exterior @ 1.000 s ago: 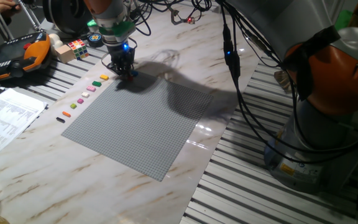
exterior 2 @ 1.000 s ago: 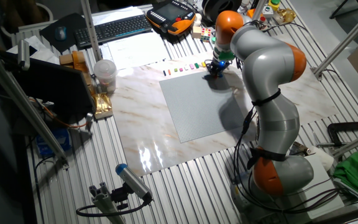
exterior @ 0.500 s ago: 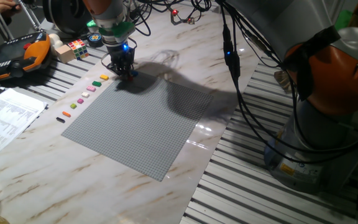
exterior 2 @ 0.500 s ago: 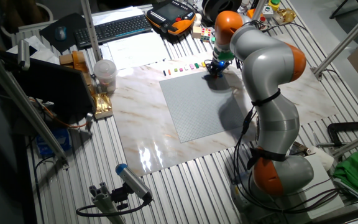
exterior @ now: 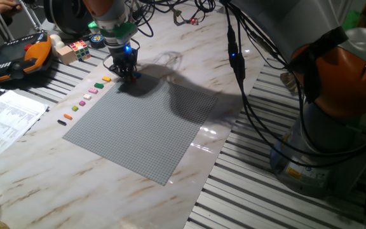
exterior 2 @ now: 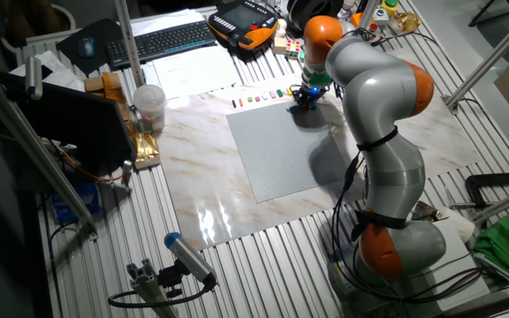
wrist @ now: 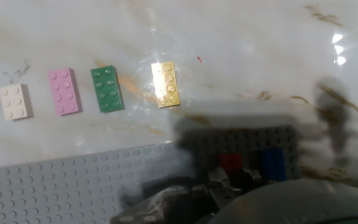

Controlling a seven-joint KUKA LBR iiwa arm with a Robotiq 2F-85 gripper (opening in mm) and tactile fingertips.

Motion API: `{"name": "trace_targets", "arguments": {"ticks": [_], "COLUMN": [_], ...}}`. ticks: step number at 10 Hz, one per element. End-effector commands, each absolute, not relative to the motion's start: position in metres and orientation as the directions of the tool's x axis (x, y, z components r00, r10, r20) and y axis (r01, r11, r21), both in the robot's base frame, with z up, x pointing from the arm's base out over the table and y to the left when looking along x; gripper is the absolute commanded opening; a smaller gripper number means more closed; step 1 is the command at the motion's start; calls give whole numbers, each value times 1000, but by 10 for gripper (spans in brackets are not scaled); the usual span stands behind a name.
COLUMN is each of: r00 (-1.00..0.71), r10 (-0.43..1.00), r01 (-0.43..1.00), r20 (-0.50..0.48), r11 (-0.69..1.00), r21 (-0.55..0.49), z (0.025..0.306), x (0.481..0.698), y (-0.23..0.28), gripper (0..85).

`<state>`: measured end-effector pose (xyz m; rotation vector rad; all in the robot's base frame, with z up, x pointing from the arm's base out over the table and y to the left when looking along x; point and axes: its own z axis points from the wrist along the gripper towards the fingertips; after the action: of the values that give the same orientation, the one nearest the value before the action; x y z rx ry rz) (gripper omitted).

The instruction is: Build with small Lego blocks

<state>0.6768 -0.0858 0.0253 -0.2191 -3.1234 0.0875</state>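
Observation:
My gripper point(exterior: 129, 74) is low over the far corner of the grey baseplate point(exterior: 151, 127); it also shows in the other fixed view point(exterior 2: 306, 97). In the hand view its blurred fingertips point(wrist: 219, 180) close on a red brick point(wrist: 231, 163) that sits on the plate corner right beside a blue brick point(wrist: 272, 163). Off the plate lies a row of loose small bricks: yellow point(wrist: 166, 84), green point(wrist: 107, 88), pink point(wrist: 64, 91) and white point(wrist: 13, 101). The row runs on in the fixed view from yellow point(exterior: 107, 79) to orange point(exterior: 75, 108) and black point(exterior: 61, 122).
A multicoloured puzzle cube point(exterior: 79, 49) and an orange-and-black pendant point(exterior: 18, 57) lie beyond the bricks. Paper sheets point(exterior: 5, 121) lie at the left. A keyboard point(exterior 2: 162, 40) and a cup point(exterior 2: 148, 104) stand at the back. The robot's base point(exterior 2: 396, 238) and cables point(exterior: 246, 83) stand at the right.

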Motion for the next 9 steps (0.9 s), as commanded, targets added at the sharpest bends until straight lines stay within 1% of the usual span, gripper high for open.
{"name": "trace_targets", "arguments": {"ticks": [1,5,7,8,9], "r00": [-990,-992,-993,-993,-994], "r10": [141,129,116,113,112], "r01": [140,128,116,113,111], "r20": [6,13,11,11,11], "r11": [989,991,992,993,993], "r21": [-55,-42,-45,-46,-51], "z": [25,26,27,27,28], "x": [677,676,676,676,676], "y": [-86,-86,-85,-85,-85], "gripper": [7,7,30,87,163]}}
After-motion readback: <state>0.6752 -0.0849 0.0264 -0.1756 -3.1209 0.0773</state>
